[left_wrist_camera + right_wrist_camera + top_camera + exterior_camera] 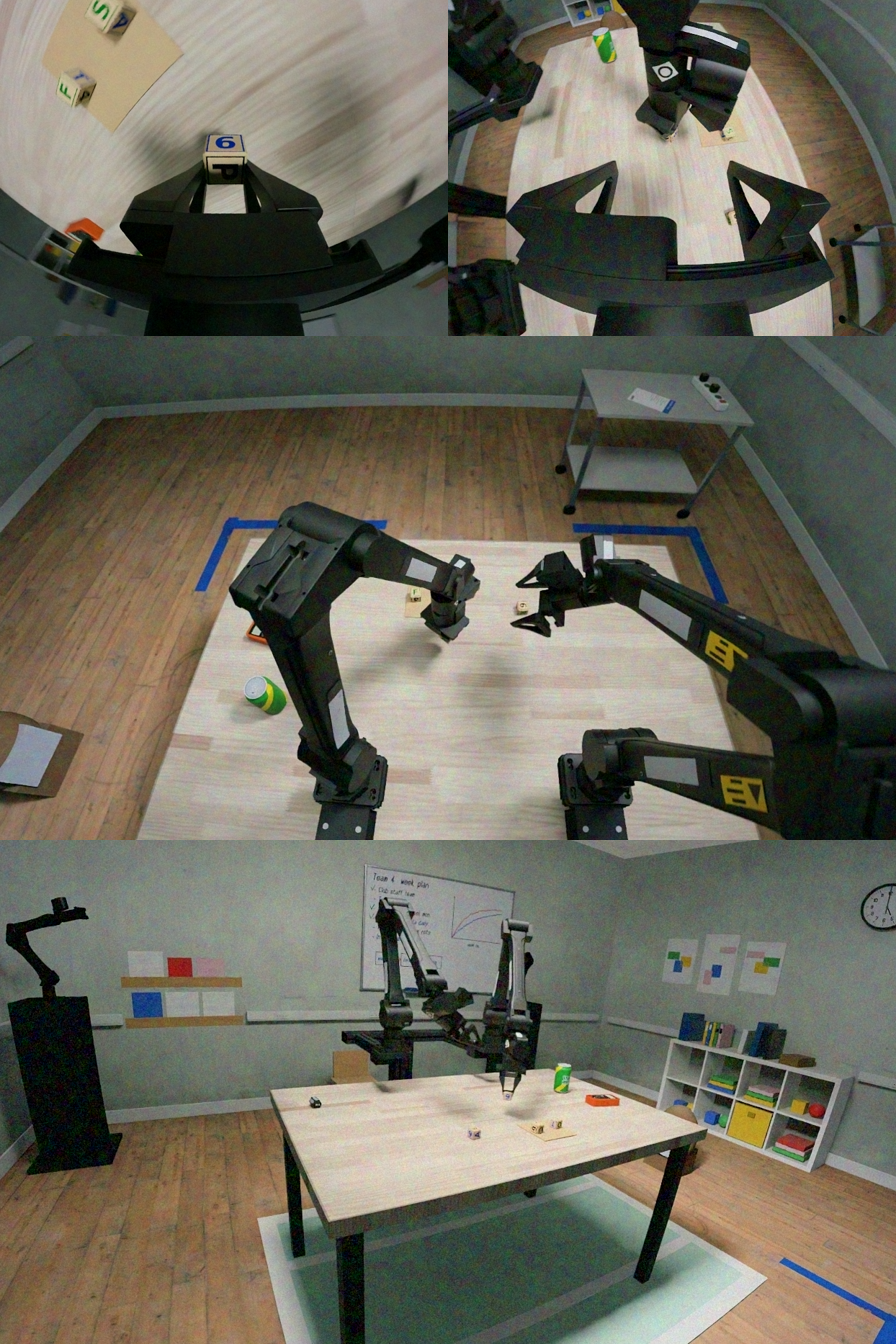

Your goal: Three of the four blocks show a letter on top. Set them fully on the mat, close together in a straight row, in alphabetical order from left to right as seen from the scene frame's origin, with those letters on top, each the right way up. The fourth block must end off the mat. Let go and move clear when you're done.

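My left gripper is shut on a block and holds it above the table; a blue 6 and a black P show on it. The F block sits at one edge of the tan mat, F on top. The S block is on the mat, apart from F; the left arm hides it in the top view. Another block lies off the mat. My right gripper is open, raised and empty.
A green can and an orange meter stand on the left arm's side. A small black object lies on the right arm's side. Both arms reach over the table's middle.
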Robot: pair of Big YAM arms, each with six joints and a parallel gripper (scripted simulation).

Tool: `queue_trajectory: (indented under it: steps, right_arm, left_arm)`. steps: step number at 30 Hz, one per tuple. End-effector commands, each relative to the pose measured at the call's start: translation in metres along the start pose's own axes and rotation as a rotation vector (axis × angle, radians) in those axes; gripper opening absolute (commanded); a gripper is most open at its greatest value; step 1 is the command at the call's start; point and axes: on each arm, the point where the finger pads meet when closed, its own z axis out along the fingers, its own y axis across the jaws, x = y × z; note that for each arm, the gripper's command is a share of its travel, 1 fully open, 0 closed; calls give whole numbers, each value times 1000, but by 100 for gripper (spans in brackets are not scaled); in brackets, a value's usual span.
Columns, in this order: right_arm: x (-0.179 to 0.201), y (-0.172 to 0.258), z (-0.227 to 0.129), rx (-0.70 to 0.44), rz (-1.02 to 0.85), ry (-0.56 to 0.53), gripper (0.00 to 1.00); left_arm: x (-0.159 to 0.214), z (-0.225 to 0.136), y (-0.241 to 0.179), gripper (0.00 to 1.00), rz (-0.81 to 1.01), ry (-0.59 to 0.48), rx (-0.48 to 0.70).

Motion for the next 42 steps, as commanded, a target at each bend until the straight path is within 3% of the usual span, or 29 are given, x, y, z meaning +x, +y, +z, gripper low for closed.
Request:
queue_trajectory:
  steps: [1, 9, 11, 26, 28, 42]
  right_arm:
    - [3, -24, 11, 69, 40, -45, 100]
    - [8, -42, 22, 114, 59, -94, 100]
    - [8, -42, 22, 114, 59, -94, 100]
    - [18, -67, 41, 182, 100, -202, 100]
    - [18, -67, 41, 182, 100, -202, 100]
    - [24, -79, 52, 221, 131, -310, 100]
  left_arm:
    - [-30, -10, 20, 25, -329, -28, -4]
    - [-41, -10, 38, 25, -628, -30, 2]
    - [-41, -10, 38, 25, -628, -30, 2]
    - [-63, -12, 73, 25, -1230, -33, 15]
    - [-63, -12, 73, 25, -1230, -33, 15]
    - [-83, -13, 106, 25, -1790, -33, 28]
